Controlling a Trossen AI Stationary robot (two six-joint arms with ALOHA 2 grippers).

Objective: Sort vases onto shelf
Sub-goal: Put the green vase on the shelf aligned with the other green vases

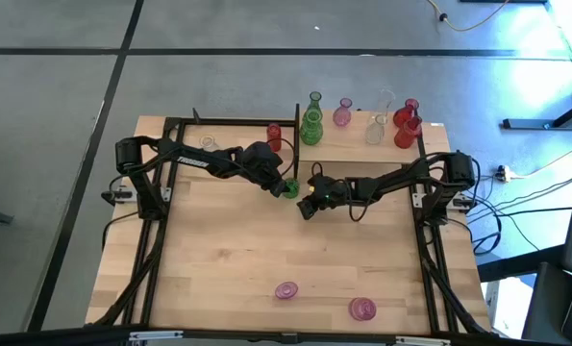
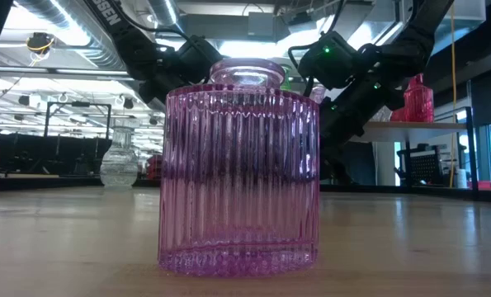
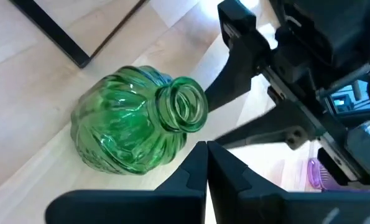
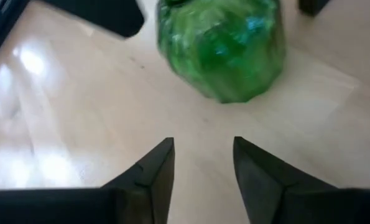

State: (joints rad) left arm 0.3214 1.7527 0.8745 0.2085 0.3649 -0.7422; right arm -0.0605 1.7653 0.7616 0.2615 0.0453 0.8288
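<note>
A round green vase [image 3: 132, 121] stands upright on the bench [image 1: 266, 250], just ahead of the left tool [image 3: 206, 163], whose fingers are pressed together and hold nothing. The right tool [image 4: 200, 165] points at the same vase from the opposite side, jaws parted, not touching it. Beyond both tools, the shelf [image 1: 348, 146] carries upright green, pink, clear and red vases. Two pink vases [image 1: 286, 289] sit well in front of the tools near the bench's front edge.

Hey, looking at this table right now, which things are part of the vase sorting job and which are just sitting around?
Part of the job:
green vase on the tabletop between both grippers
pink vases near the table's front
vases already on the shelf
left gripper, shut
right gripper, open

Just lying about:
cables on the floor
</note>
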